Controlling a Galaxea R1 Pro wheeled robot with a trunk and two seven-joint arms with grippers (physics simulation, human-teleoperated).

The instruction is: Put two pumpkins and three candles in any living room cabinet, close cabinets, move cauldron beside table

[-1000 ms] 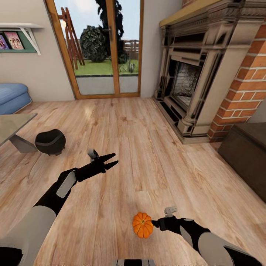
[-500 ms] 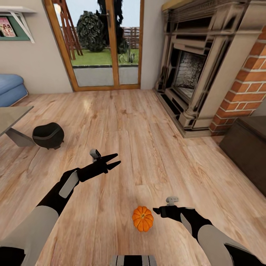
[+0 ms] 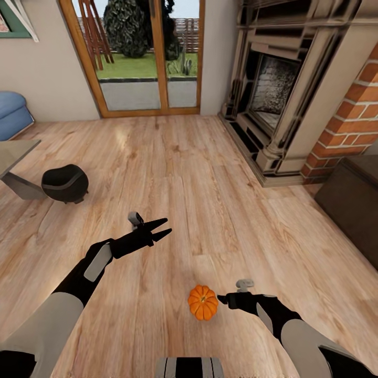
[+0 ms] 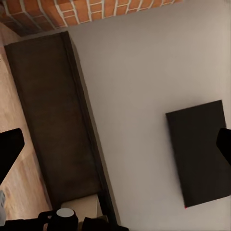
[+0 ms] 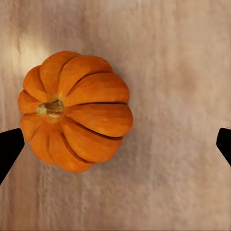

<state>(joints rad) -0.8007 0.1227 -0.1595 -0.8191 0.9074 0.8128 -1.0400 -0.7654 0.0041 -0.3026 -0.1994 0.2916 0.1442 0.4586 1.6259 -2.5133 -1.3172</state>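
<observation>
Pumpkin (image 3: 202, 302): one, orange, ribbed, stem uppermost; sits on the wooden floor (image 3: 210, 210) directly before the robot's base. In the right wrist view the pumpkin (image 5: 76, 110) lies off-centre between the finger tips, nearer one than the other.

Right gripper (image 3: 223, 300): just beside the pumpkin, not touching; fingers spread wide, grasping nothing.

Left gripper (image 3: 161, 227): held above the floor, well apart from the pumpkin; fingers parted, empty.

Cabinet (image 3: 353, 195): dark-brown, low, against the wall beyond the brick fireplace (image 3: 294, 89), to the robot's right. The left wrist view shows the cabinet (image 4: 53, 120) from the front.

Cauldron (image 3: 64, 183): black, on the floor, just beside the leg of the grey bench (image 3: 14, 157).

Step in hand, as judged: picking up the pumpkin. To do well: shift the right gripper so the pumpkin sits centred between the fingers, lower it until the fingers span the widest ribs, then clench gently; an off-centre pinch risks rolling it away.
</observation>
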